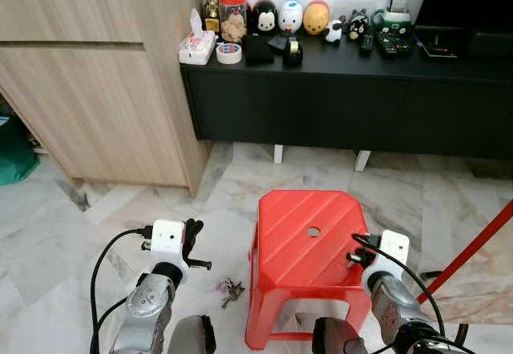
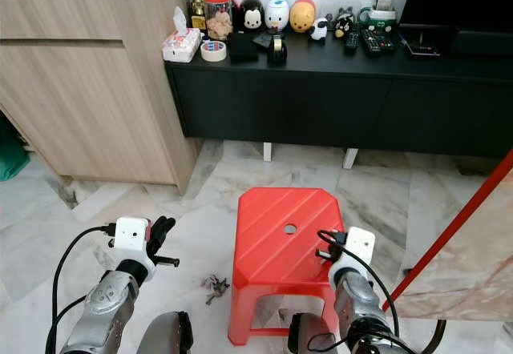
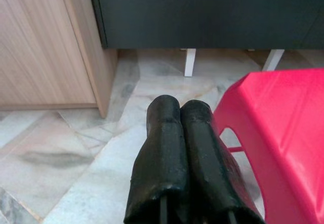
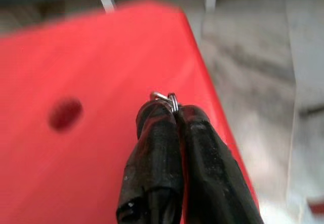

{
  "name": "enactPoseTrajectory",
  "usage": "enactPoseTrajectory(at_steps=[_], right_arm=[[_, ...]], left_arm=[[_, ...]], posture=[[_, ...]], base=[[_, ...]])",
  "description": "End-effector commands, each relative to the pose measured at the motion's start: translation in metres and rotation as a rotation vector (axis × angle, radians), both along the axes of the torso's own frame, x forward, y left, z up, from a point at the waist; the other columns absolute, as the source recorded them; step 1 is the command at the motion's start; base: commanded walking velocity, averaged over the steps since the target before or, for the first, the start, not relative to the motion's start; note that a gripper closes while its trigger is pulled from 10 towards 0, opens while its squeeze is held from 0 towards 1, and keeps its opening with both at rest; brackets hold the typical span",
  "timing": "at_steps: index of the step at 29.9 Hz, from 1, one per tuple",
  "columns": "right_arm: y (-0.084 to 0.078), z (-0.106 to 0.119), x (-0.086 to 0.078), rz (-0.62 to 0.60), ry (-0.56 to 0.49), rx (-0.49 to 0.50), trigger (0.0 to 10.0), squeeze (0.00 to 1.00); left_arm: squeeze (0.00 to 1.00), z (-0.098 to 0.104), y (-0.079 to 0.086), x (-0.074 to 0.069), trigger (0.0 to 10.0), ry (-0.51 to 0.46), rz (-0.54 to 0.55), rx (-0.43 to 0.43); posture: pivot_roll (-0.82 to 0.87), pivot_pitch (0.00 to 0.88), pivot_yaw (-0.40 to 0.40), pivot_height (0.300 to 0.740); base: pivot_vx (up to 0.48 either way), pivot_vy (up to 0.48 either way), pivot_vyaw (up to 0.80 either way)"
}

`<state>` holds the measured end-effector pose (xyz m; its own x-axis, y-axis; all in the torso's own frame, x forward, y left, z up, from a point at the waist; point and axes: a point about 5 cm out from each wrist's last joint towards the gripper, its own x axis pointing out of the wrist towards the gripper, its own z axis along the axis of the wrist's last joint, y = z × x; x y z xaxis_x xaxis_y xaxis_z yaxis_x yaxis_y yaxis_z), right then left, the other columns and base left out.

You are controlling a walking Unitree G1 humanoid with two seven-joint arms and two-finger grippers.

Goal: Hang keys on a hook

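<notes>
A bunch of keys (image 1: 231, 291) lies on the marble floor just left of the red plastic stool (image 1: 309, 250). My right gripper (image 4: 172, 111) hovers over the stool's top, near its right edge. It is shut, and a small metal key ring (image 4: 169, 99) sticks out between its fingertips; whatever hangs below the ring is hidden. My left gripper (image 3: 178, 107) is shut with nothing in it. It is held above the floor left of the stool and close to the keys, where the left eye view shows the left gripper (image 1: 192, 232) too.
A long black console (image 1: 345, 90) stands against the far wall, carrying figurines, a tape roll (image 1: 228, 53), a tissue pack and remotes. A tall wooden cabinet (image 1: 96, 74) stands at the left. A red pole (image 1: 473, 246) slants across the right side.
</notes>
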<state>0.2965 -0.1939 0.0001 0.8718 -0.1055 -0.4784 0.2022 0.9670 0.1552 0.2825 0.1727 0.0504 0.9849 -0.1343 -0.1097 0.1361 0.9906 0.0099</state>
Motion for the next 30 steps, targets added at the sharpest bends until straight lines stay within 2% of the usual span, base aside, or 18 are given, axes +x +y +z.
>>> enactPoseTrajectory(at_steps=[1,7,9,13,16,19,21,30], right_arm=[[0.0,0.012,0.008,0.039,-0.088,-0.053,10.0,0.0],[0.0,0.01,-0.002,0.124,-0.142,-0.128,10.0,0.0],[0.0,0.006,-0.005,0.139,-0.114,-0.132,10.0,0.0],[-0.017,0.001,-0.011,0.098,-0.061,-0.167,10.0,0.0],[-0.02,0.004,-0.009,0.086,-0.068,-0.17,10.0,0.0],[-0.018,0.008,-0.006,0.1,-0.085,-0.164,10.0,0.0],[-0.009,0.01,0.0,0.151,-0.08,-0.144,10.0,0.0],[0.007,0.018,0.01,0.196,-0.116,-0.102,10.0,0.0]], left_arm=[[0.0,-0.005,0.007,0.0,10.0,0.016,0.035,0.014],[0.0,-0.01,0.008,0.0,10.0,0.035,0.044,0.016],[0.0,-0.011,0.008,0.0,10.0,0.041,0.041,0.029],[0.0,-0.013,0.003,0.003,10.0,0.044,0.012,0.036],[0.0,-0.012,0.002,0.004,10.0,0.038,0.012,0.031],[0.0,-0.011,0.0,0.006,10.0,0.033,0.011,0.027],[0.0,-0.011,-0.001,0.007,10.0,0.026,0.008,0.027],[0.0,-0.011,0.002,0.006,10.0,0.02,0.013,0.031]], posture=[[-0.02,0.0,-0.023,0.601],[-0.04,0.0,-0.019,0.601],[-0.04,0.0,-0.017,0.601],[-0.06,0.0,-0.01,0.601],[-0.06,0.0,-0.01,0.601],[-0.06,0.0,-0.013,0.615],[-0.06,0.0,-0.015,0.635],[-0.05,0.0,-0.017,0.695]], base=[[0.0,0.0,0.0],[0.0,0.0,0.0],[0.0,0.0,0.0],[0.0,0.0,0.0],[0.0,0.0,0.0],[0.0,0.0,0.0],[0.0,0.0,0.0],[0.0,0.0,0.0]])
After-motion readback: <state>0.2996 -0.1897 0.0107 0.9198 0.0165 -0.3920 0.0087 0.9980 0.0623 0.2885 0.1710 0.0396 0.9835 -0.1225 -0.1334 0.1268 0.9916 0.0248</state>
